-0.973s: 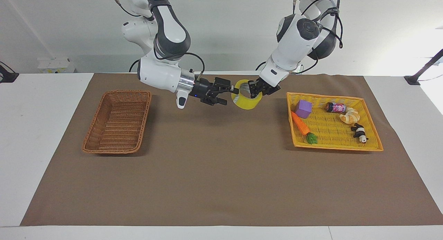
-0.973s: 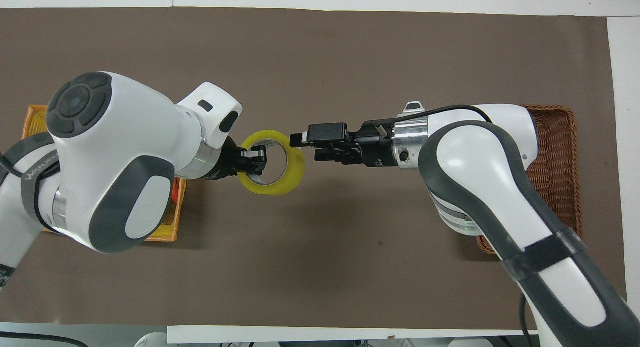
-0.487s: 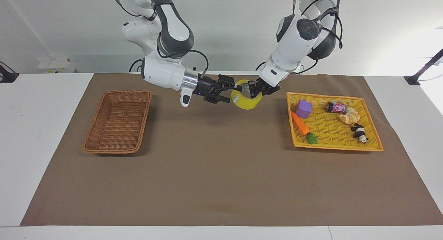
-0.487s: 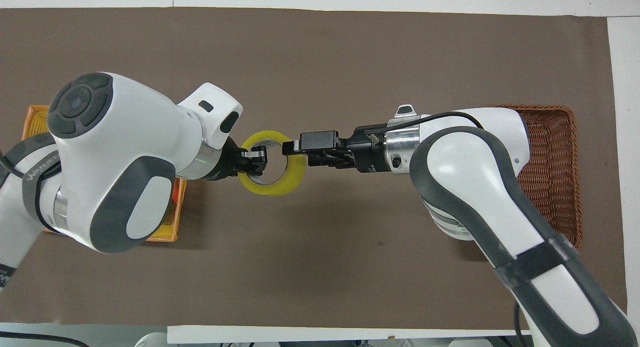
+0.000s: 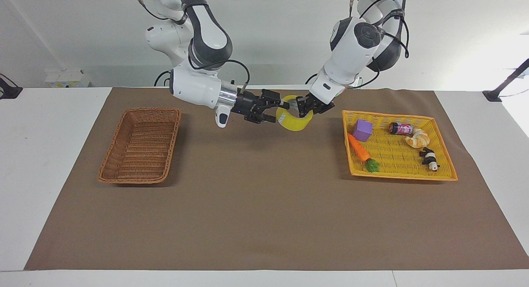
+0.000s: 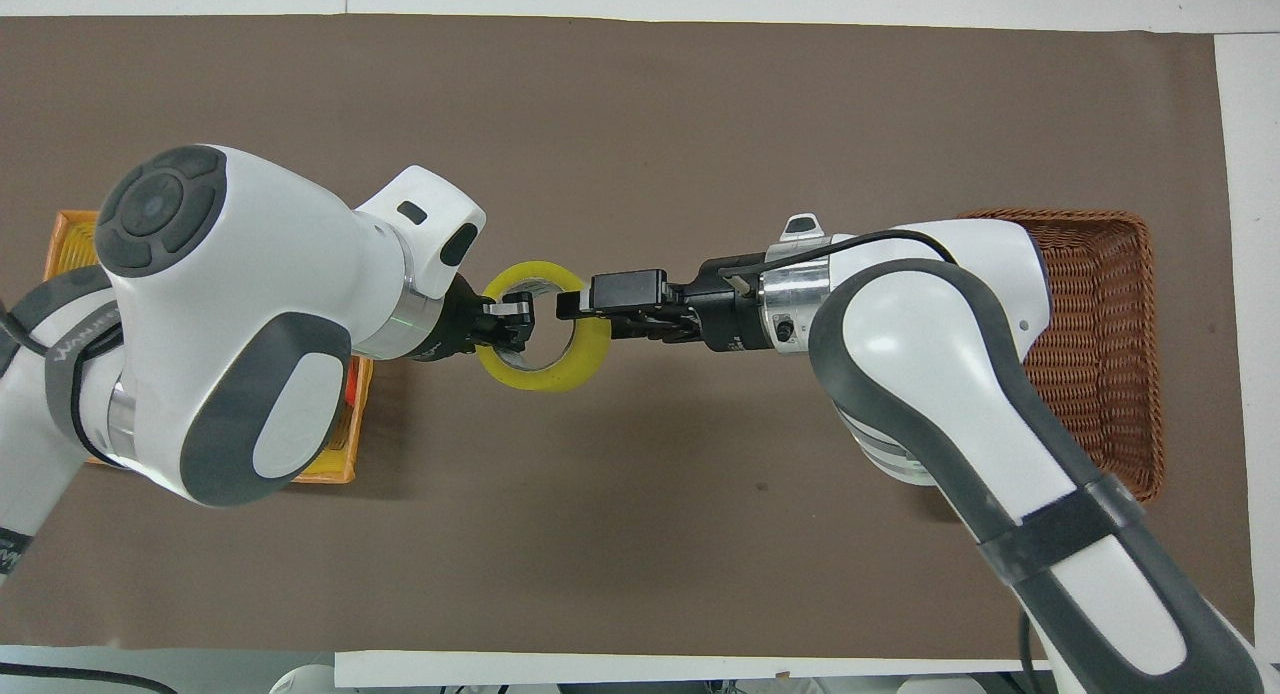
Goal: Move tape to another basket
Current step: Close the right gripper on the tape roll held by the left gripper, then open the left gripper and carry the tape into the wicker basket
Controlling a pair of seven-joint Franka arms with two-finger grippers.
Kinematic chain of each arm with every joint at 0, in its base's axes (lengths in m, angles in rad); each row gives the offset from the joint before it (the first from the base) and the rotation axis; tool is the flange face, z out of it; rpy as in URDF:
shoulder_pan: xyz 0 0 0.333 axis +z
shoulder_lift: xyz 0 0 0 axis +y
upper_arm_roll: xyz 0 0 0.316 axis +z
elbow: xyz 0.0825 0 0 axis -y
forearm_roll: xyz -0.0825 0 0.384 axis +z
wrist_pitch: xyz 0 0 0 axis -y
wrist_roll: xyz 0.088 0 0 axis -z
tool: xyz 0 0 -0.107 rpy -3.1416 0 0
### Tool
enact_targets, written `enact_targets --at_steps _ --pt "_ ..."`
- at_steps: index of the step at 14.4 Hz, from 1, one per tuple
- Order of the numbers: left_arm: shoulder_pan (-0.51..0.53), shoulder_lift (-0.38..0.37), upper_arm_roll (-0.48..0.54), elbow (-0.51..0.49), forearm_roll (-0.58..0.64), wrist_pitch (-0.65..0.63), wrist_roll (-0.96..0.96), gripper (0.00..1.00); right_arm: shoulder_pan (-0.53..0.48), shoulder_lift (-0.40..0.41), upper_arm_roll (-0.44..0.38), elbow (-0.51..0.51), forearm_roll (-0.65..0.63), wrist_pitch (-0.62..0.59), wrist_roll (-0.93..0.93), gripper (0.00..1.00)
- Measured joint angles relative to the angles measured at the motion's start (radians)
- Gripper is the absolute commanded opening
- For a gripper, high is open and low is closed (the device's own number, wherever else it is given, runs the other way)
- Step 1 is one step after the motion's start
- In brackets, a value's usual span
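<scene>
Two arms meet over the middle of the brown mat (image 5: 264, 204) on the counter (image 5: 49, 163). The tape (image 5: 294, 120), a yellow roll, hangs in the air between them, above the mat and not touching it. The left end effector (image 5: 302, 108) is clenched on the roll's wall, one finger inside the hole and one outside. The right end effector (image 5: 277, 110) has reached the roll's other side; its fingers look spread around that wall, though I cannot tell if they press it yet.

From overhead, the tape (image 6: 543, 326) shows as a full ring with the left end effector (image 6: 515, 321) and the right end effector (image 6: 578, 307) on its two sides. The facing view shows it up off the mat, which the overhead view does not.

The basket (image 5: 140, 145), brown and woven, sits at the right arm's end of the counter with nothing in it. From overhead, the right arm hides part of the basket (image 6: 1105, 324).

A yellow tray (image 5: 444, 171) at the left arm's end holds a purple block (image 5: 362, 130), a carrot (image 5: 360, 150), a small can (image 5: 401, 128) whose label is too small to read, a croissant and a little panda (image 5: 430, 159). Overhead, the left arm covers nearly all of the yellow tray (image 6: 62, 244). Some dark print on the tape cannot be read.
</scene>
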Motion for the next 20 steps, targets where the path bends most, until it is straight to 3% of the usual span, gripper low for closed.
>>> enact_targets --at_steps 2,4,8,11,12,13,14,20 --pt "0.000 0.000 0.000 0.000 0.000 0.000 0.000 0.00 0.004 0.000 0.000 0.000 0.000 0.000 0.000 0.91" --pt "0.000 0.000 0.000 0.000 0.000 0.000 0.000 0.00 0.004 0.000 -0.001 -0.001 0.000 0.000 0.000 0.81" --pt "0.000 0.000 0.001 0.000 0.000 0.000 0.000 0.00 0.004 0.000 -0.002 -0.003 -0.002 0.000 -0.007 0.02" --pt "-0.001 -0.001 0.001 0.000 -0.007 0.000 0.000 0.01 0.002 -0.001 -0.006 -0.004 0.001 -0.015 -0.011 0.00" --pt "-0.002 -0.001 0.001 0.000 -0.007 0.001 0.000 0.08 0.002 -0.001 -0.008 -0.004 0.001 -0.018 -0.012 0.00" --pt "-0.003 -0.001 0.001 0.000 -0.008 0.001 0.000 0.38 0.002 -0.001 -0.008 -0.004 0.001 -0.019 -0.013 0.00" --pt "-0.003 -0.001 0.001 0.000 -0.008 0.001 0.000 0.99 0.002 -0.001 -0.008 -0.004 0.001 -0.019 -0.014 0.00" --pt "-0.001 -0.034 0.022 0.049 -0.008 -0.026 0.000 1.00 -0.006 -0.001 -0.010 -0.006 -0.013 -0.022 -0.021 0.00"
